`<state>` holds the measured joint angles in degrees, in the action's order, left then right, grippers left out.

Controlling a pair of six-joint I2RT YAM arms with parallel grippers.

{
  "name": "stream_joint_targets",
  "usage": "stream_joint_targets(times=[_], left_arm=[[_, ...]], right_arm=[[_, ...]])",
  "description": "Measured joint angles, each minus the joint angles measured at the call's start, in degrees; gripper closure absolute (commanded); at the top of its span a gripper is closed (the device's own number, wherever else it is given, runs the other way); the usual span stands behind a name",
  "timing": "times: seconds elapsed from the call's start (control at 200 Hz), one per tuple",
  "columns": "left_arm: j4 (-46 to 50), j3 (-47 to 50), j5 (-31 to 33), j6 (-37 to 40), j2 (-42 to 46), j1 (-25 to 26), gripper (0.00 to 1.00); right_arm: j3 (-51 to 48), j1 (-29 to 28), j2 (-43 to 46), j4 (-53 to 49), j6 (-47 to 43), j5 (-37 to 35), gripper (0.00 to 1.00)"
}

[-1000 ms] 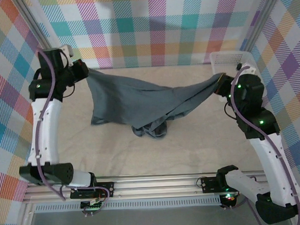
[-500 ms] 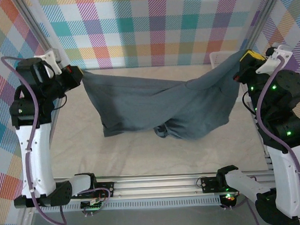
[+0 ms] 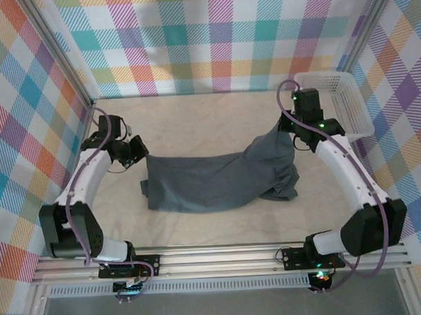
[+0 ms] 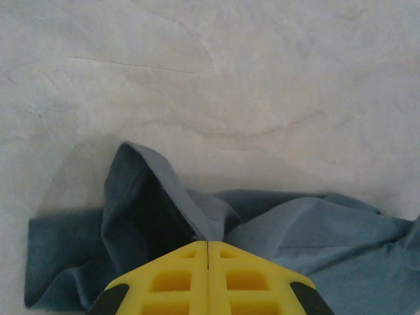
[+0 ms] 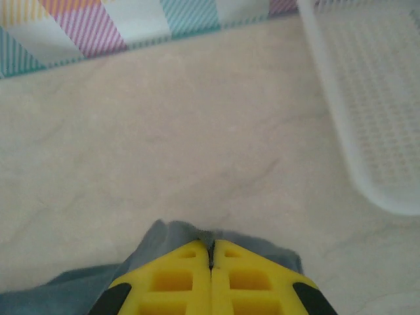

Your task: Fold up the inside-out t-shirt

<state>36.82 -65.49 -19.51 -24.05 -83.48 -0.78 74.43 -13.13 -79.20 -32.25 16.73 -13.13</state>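
Both arms have come down from their raised, spread pose and drawn inward. The inside-out t-shirt [image 3: 218,179], which hung stretched in the air between them half a second ago, now lies mostly on the desk [image 3: 195,113].

The shirt is soft slate-grey cloth with shallow wrinkles. It is spread as a wide, roughly rectangular band across the middle of the desk. Its left end is held up off the desk at the back corner, while its right end rises in a steep peaked fold with a bunched corner sagging below it. The desk top is matte, pale cream and faintly marbled.

A white basket [image 3: 332,76] of fine plastic mesh, rectangular with rounded corners, sits at the far right of the desk. It lies just beyond the right arm and clear of the cloth. Bright checked walls [image 3: 213,33] enclose the scene.

The left pincer [image 3: 143,156] sits low at the shirt's left edge. In its wrist view the yellow ribbed fingers are pressed together, with a tented ridge of grey fabric caught at their tips. The right pincer [image 3: 291,132] is likewise closed tight and pinches a small crest of the shirt's raised right end.
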Motion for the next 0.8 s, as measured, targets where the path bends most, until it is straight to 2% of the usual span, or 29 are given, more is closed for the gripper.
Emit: stream_joint_targets(times=[0.18,0.405,0.56,0.65,0.735,0.8], left_arm=[[-5.6,-1.6,1.0,0.1,-10.0,0.6,1.0],[-7.3,-7.8,3.1,1.4,-22.9,1.1,0.84],[-7.1,-7.9,4.2,2.8,-23.6,1.1,0.7],[-7.0,-7.8,4.8,3.1,-23.1,1.1,0.67],[-7.0,-6.4,6.0,4.0,-20.9,1.1,0.62],[-6.9,-4.3,7.0,4.5,-18.1,1.1,0.55]], right_arm=[[-1.2,0.0,-1.1,1.4,0.7,0.7,1.0],[-1.8,0.3,-3.0,2.7,0.8,1.9,1.0],[-1.8,0.4,-3.2,2.7,0.8,2.3,1.0],[-1.8,0.4,-3.1,2.7,0.8,2.7,1.0],[-1.8,0.4,-3.1,2.7,0.9,3.1,1.0],[-1.8,0.4,-3.1,2.7,0.9,3.3,1.0]])
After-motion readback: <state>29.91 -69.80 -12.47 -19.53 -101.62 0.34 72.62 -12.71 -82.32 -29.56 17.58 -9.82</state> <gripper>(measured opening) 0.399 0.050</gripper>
